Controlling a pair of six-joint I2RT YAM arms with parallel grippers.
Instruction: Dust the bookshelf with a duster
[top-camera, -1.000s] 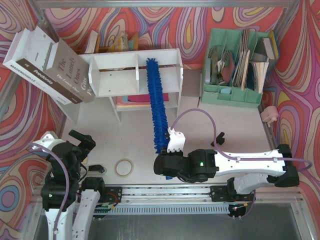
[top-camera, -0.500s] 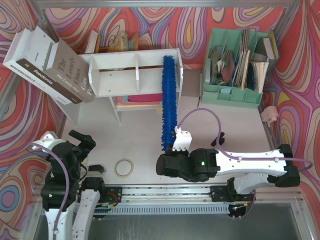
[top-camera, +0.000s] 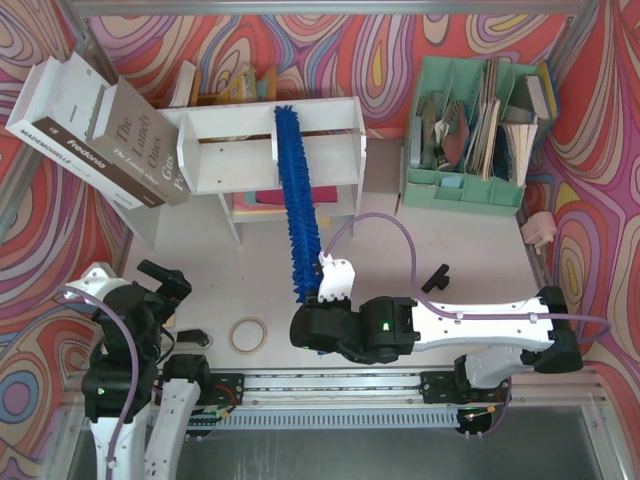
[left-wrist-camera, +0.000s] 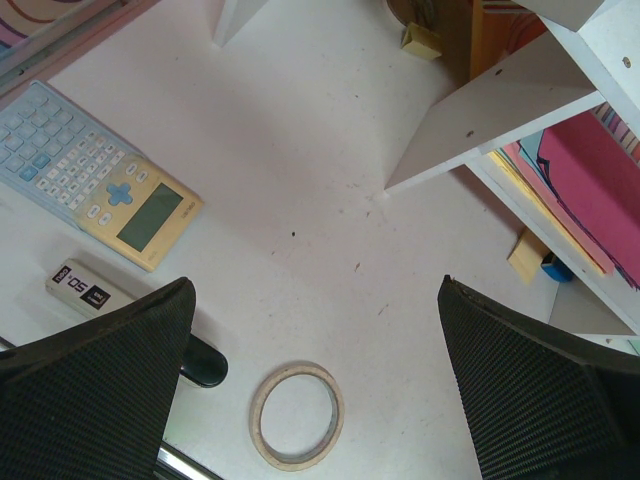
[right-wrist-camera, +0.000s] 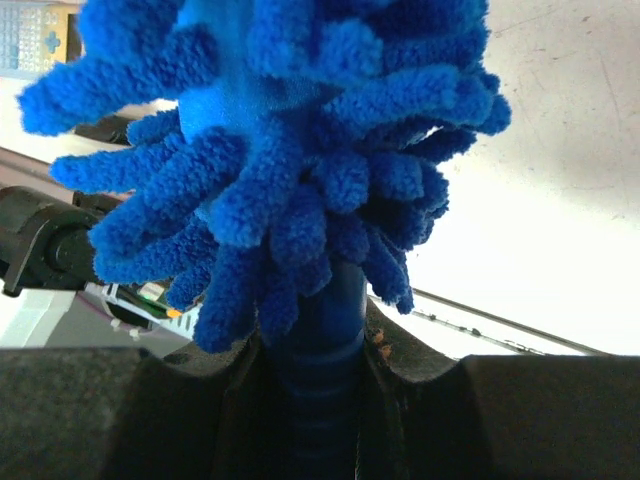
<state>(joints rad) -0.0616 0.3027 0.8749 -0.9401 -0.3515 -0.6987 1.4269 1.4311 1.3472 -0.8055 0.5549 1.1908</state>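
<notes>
Top external: fixed high above and behind the arm bases, looking down across the whole counter (top-camera: 470, 250) to the bookshelf (top-camera: 230, 150) at the far side.
Left wrist: close over the counter, facing down past the left hand (left-wrist-camera: 315, 290) at the tape roll (left-wrist-camera: 297, 416).
Right wrist: right up against the duster (right-wrist-camera: 290, 150), which fills the view.
Shared: tape roll, in top external and left wrist.

L arm sits folded at approx 7 o'clock in the top view, elbow high, wrist tipped down. L pincer (top-camera: 163, 281) points toward 11 o'clock, jaws spread wide w/ nothing btwn them. R arm lies low across the front: elbow out at 4 o'clock, forearm running almost level toward 9 o'clock, wrist near 6 o'clock. R pincer (top-camera: 333, 283) points to 12 o'clock, jaws clamped tight on the duster (top-camera: 294, 200) handle.
</notes>
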